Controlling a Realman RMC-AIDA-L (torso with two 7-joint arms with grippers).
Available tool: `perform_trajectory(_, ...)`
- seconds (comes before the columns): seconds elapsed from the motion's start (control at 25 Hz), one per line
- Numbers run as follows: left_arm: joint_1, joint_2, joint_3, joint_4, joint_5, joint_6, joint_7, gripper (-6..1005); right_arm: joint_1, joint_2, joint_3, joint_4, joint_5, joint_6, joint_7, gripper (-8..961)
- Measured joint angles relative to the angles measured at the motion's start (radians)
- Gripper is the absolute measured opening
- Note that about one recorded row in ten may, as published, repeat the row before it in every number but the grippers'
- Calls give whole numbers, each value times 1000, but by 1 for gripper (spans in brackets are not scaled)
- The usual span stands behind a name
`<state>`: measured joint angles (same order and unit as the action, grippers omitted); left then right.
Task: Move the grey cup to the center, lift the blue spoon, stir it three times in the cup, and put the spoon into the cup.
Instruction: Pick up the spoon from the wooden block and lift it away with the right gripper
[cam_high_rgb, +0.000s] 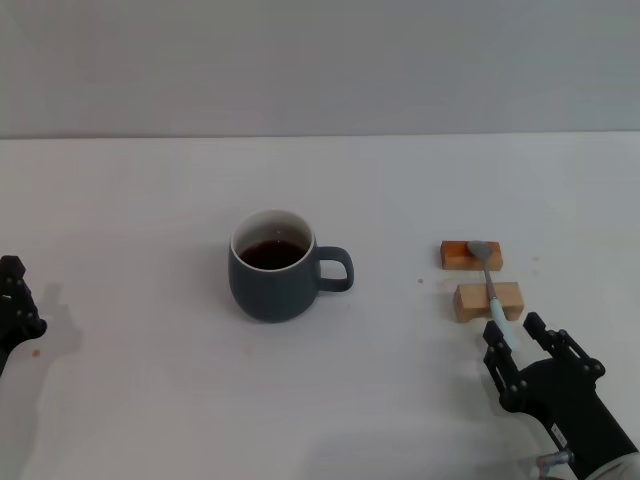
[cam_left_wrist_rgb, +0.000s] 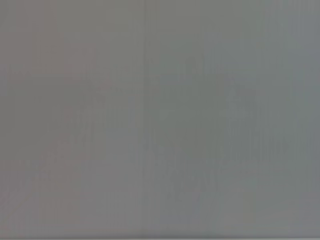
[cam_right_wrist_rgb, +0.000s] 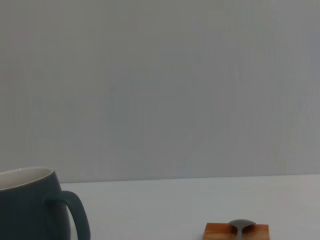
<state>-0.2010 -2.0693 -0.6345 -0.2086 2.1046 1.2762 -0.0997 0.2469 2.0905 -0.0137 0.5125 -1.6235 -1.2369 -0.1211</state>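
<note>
Risking a knock that rolls the blue spoon (cam_high_rgb: 492, 283) off its wooden blocks (cam_high_rgb: 487, 300), I hold my right gripper (cam_high_rgb: 528, 353) spread empty near the tabletop's (cam_high_rgb: 150, 400) front-right corner.

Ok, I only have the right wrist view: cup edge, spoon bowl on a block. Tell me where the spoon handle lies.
Observer: The spoon spans two blocks; its handle crosses the near block toward the right gripper.
Operator: Give me that gripper's state.
Observer: Open, with fingers on either side of the handle's tip, not closed on it.
Operator: Now report the left arm.
Observer: The left gripper sits at the far left, well apart from the cup.
</note>
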Motion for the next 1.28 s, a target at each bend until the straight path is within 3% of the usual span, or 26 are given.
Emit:
perform_trajectory(0.24,0,0,1,0,0,-3,0,-2,-1,-1,0,3,0,1,0,483)
perform_trajectory(1.28,0,0,1,0,0,-8,0,-2,13,-2,9,6,4,31,0,483)
